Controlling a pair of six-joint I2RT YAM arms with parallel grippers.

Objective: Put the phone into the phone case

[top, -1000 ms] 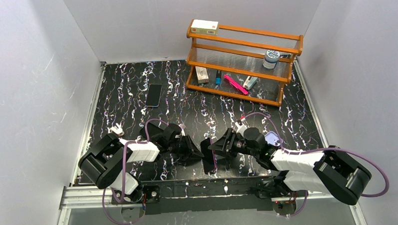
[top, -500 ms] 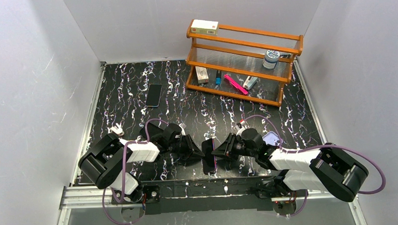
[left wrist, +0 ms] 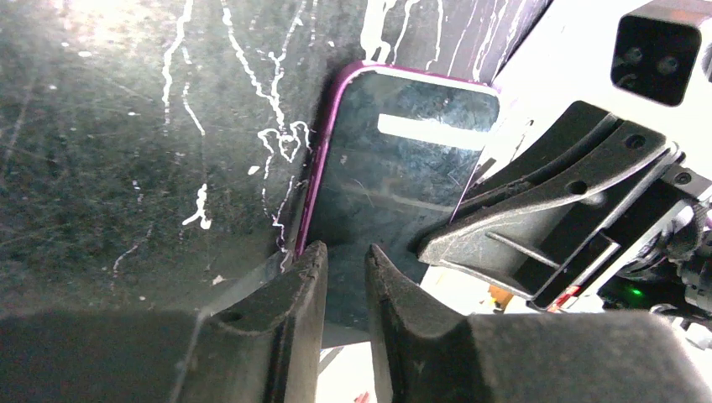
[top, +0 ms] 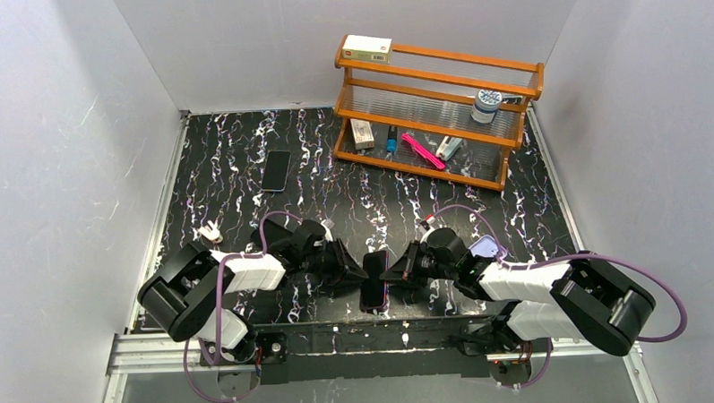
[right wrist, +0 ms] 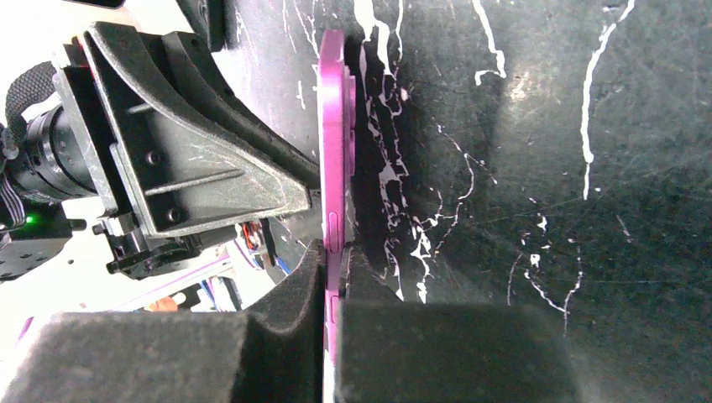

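Observation:
A black-fronted phone (top: 373,282) with a magenta rim sits between my two grippers near the table's front edge. My right gripper (right wrist: 336,248) is shut on its long edge, and the right wrist view shows the phone (right wrist: 334,126) edge-on. My left gripper (left wrist: 344,248) has its jaws a narrow gap apart at the opposite edge of the phone (left wrist: 395,185), whose glass face shows. In the top view the left gripper (top: 354,271) and right gripper (top: 393,272) face each other. The pale lavender phone case (top: 488,247) lies behind my right arm, partly hidden.
A second black phone (top: 276,170) lies at the back left. An orange wooden rack (top: 435,109) with small items stands at the back right. A small white object (top: 210,232) lies near my left arm. White walls close in three sides.
My right gripper moved in and shut on the phone's edge. The phone turned slightly. My left jaws parted slightly.

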